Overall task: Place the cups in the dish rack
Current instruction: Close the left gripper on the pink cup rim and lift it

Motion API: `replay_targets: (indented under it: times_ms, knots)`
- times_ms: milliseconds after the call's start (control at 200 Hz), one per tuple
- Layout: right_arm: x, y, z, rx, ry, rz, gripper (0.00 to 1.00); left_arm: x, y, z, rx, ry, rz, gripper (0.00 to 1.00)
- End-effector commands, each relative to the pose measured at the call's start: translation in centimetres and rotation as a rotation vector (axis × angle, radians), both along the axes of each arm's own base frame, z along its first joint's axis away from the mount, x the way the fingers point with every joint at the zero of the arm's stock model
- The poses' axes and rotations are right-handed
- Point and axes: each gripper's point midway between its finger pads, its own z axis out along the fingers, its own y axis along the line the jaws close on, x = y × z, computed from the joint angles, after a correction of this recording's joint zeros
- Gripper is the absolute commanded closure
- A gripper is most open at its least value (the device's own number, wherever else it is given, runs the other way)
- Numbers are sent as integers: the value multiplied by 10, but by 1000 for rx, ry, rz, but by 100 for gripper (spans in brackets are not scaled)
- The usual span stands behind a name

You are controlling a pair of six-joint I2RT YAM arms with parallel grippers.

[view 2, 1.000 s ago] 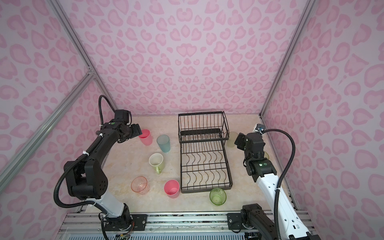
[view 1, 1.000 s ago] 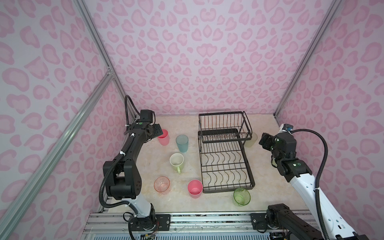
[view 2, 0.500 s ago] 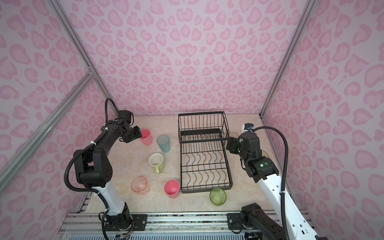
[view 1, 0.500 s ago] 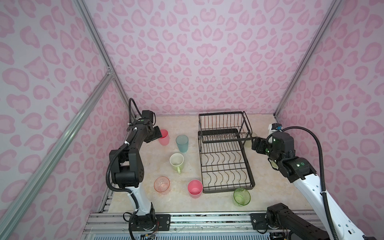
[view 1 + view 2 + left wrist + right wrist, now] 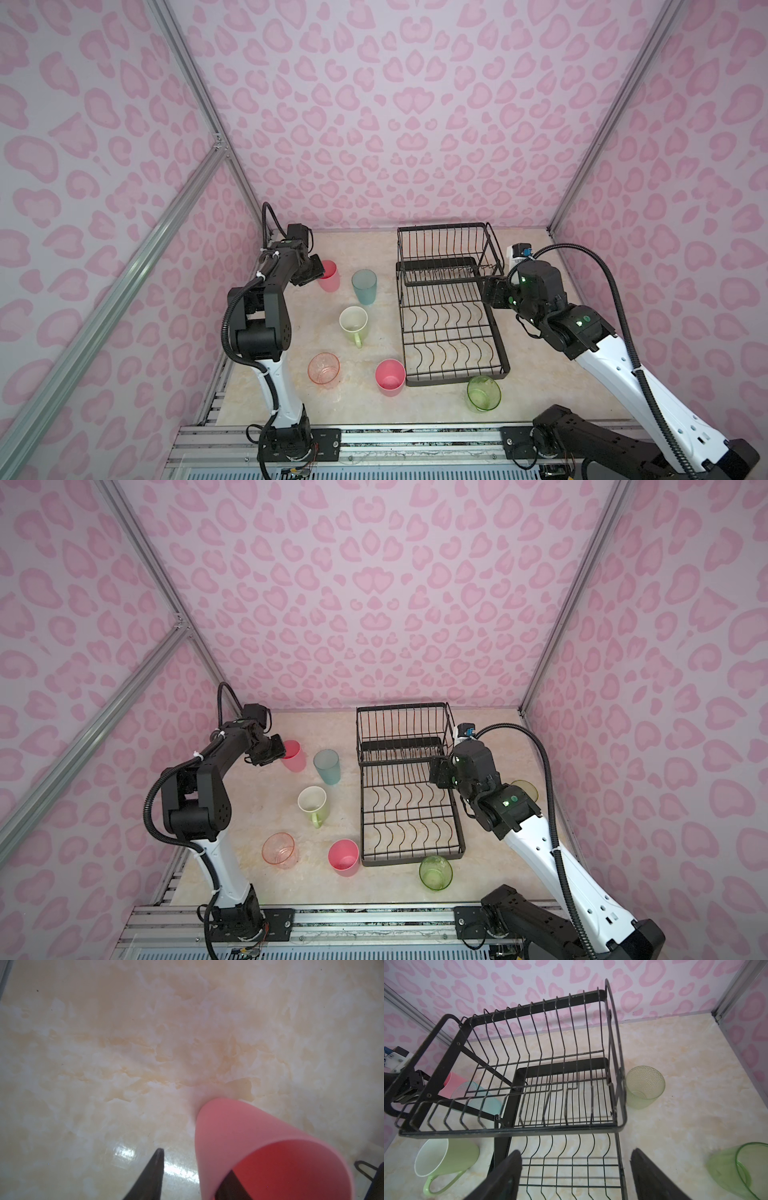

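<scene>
The black wire dish rack stands empty at the middle right. My left gripper is at the back-left pink tumbler. One finger is inside the tumbler and one outside, with a gap to the wall. My right gripper hangs open and empty over the rack's right edge. On the table stand a teal tumbler, a pale-green mug, a clear pink glass, a second pink tumbler and a green glass.
Right of the rack, the right wrist view shows a pale green textured glass by the raised basket and another green glass nearer the arm. Pink patterned walls enclose the table on three sides. A metal rail runs along the front.
The left gripper's jaws have narrowed around the pink tumbler's wall. The right arm has swung left from beside the rack to over its right edge, jaws still wide.
</scene>
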Motion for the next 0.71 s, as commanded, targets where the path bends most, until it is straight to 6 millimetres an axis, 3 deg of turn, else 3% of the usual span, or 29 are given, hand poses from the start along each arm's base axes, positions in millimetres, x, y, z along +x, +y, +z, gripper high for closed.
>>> replay_targets:
  times_ms: [0,200,330,700]
  knots:
    - [2,2,2,-13,-1,-12,19,12,0,5,-13,-46,2,68]
    - [3,10,5,-25,-4,2,20,19,-4,9,-38,-79,-7,85]
    - [3,13,7,-37,-5,3,20,20,-8,22,-52,-109,-18,96]
    - [0,13,23,-57,-36,-30,20,-3,-18,72,-90,-208,-56,97]
